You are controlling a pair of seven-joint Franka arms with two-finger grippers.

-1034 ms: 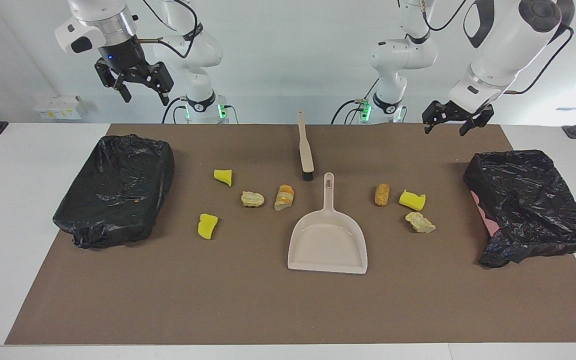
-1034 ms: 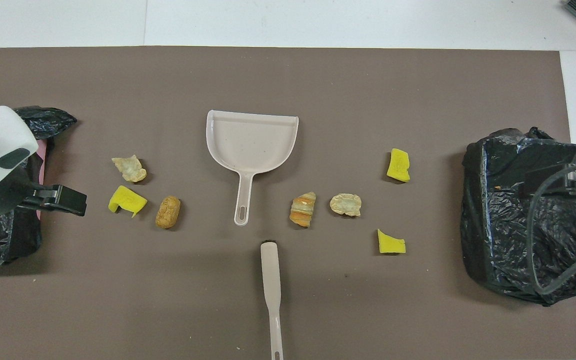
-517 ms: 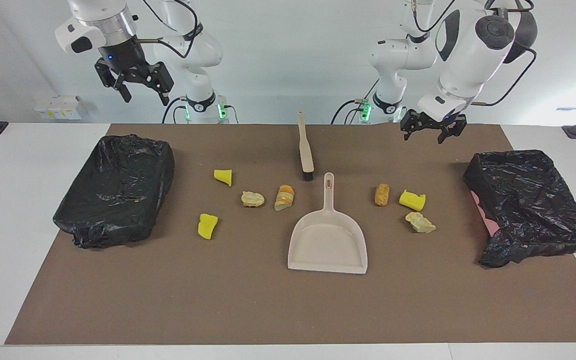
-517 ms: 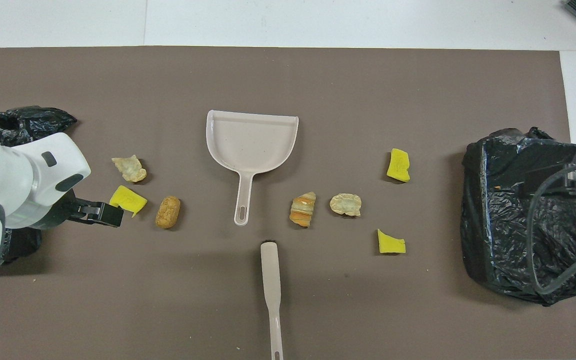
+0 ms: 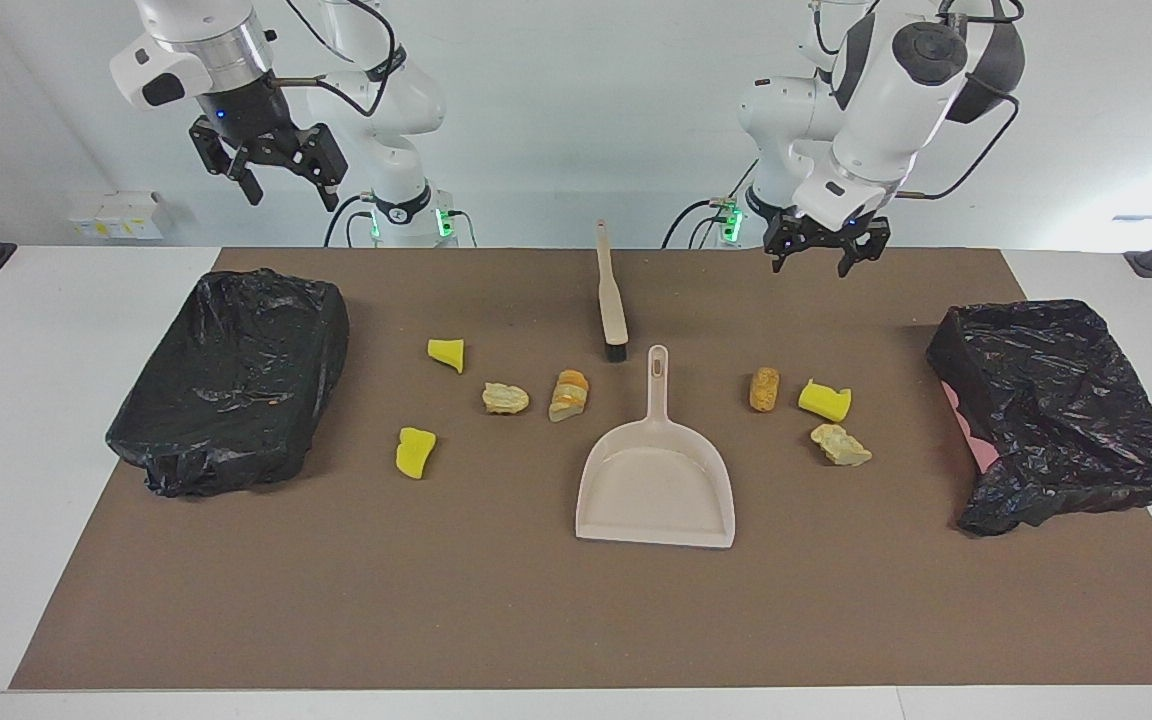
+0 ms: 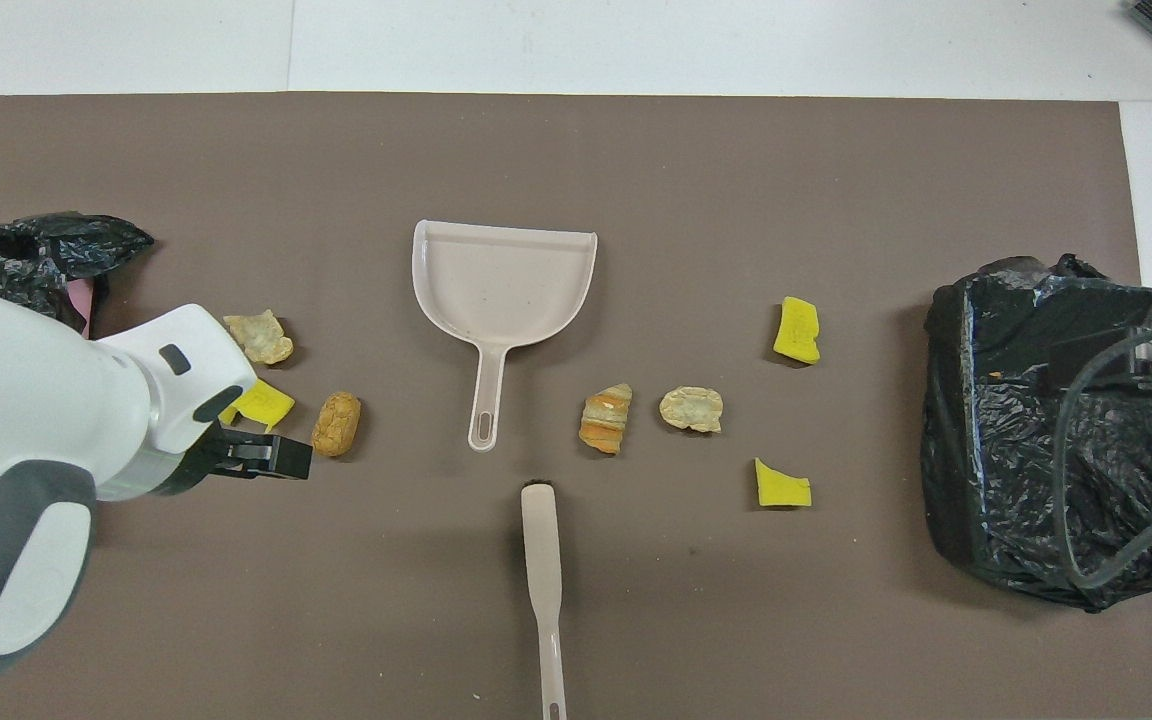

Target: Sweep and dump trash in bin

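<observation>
Read as a dial from above, with the beige dustpan (image 5: 656, 490) (image 6: 504, 275) at the centre and twelve pointing away from the robots, the pan's handle runs toward six. The brush (image 5: 612, 300) (image 6: 543, 570) lies at six, its bristle end just short of the handle tip. The trash (image 6: 691, 408) is seven loose pieces on the brown mat (image 5: 536, 620), none in the pan. A croissant-like lump (image 5: 569, 394) (image 6: 606, 418) lies at five and a pale lump (image 5: 505, 397) at four. A yellow wedge (image 5: 446, 353) (image 6: 782, 485) is also at four, and a yellow chunk (image 5: 415, 451) (image 6: 797, 330) at three. A brown lump (image 5: 764, 388) (image 6: 336, 423) and a yellow piece (image 5: 824, 400) (image 6: 266, 403) lie at eight, and a pale crumbly lump (image 5: 840, 444) (image 6: 258, 337) at nine. Two black-bagged bins close the dial, one (image 5: 231, 380) (image 6: 1046, 430) past three and the other (image 5: 1056, 410) (image 6: 26, 250) past nine. The left gripper (image 5: 824, 258) (image 6: 271, 460) hangs in the air at about eight, fingers spread and empty. From above it shows just beside the brown lump, and its wrist covers part of the yellow piece. The right gripper (image 5: 271, 170) waits high over the three o'clock bin, spread wide and holding nothing.
</observation>
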